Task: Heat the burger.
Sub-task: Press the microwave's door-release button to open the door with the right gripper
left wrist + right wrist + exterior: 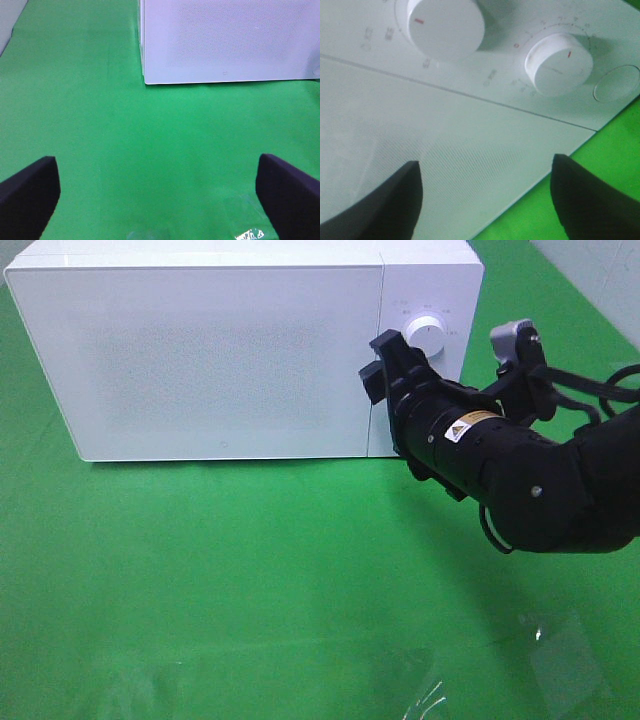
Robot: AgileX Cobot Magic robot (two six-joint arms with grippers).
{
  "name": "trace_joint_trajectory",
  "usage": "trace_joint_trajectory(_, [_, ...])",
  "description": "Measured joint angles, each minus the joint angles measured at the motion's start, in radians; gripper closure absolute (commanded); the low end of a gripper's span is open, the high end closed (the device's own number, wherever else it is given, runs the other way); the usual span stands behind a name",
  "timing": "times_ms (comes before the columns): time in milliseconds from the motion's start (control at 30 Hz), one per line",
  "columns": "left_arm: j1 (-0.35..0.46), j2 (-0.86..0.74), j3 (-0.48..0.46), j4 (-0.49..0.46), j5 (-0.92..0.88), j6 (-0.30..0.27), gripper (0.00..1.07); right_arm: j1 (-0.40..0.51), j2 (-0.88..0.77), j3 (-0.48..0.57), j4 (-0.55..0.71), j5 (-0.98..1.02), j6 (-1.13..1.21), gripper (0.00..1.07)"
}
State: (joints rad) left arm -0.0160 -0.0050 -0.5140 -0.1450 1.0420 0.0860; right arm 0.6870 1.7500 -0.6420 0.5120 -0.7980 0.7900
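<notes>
Microwave door (220, 360) shut, burger unseen: I held the right pincer (485, 162) wide and empty before the 2 dials (445, 25), left pincer (157, 167) wide; heating unconfirmed.

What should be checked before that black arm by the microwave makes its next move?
1. Microwave door shut: ok.
2. Burger inside: cannot tell; no burger shows in any view.
3. Right gripper open and empty, facing the door's edge near the knobs: ok.
4. Knobs untouched by either finger: ok.
5. Left gripper open, empty, over the green cloth, apart from the microwave: ok.
</notes>
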Motion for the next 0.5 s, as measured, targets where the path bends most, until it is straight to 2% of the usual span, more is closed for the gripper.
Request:
trace_joint_trajectory(200, [0.000, 0.000, 0.000, 0.000, 0.000, 0.000, 0.06, 0.000, -0.090, 0.001, -0.016, 0.204, -0.234, 0.39])
trace_joint_trajectory(233, [0.000, 0.000, 0.000, 0.000, 0.000, 0.000, 0.06, 0.000, -0.125, 0.001, -0.037, 0.289, -0.347, 0.39])
trace_joint_trajectory(333, [0.000, 0.000, 0.000, 0.000, 0.000, 0.000, 0.06, 0.000, -0.177, 0.002, -0.078, 0.385, -0.458, 0.39])
trace_joint_trajectory(500, [0.000, 0.000, 0.000, 0.000, 0.000, 0.000, 0.06, 0.000, -0.242, 0.002, -0.146, 0.496, -0.535, 0.39])
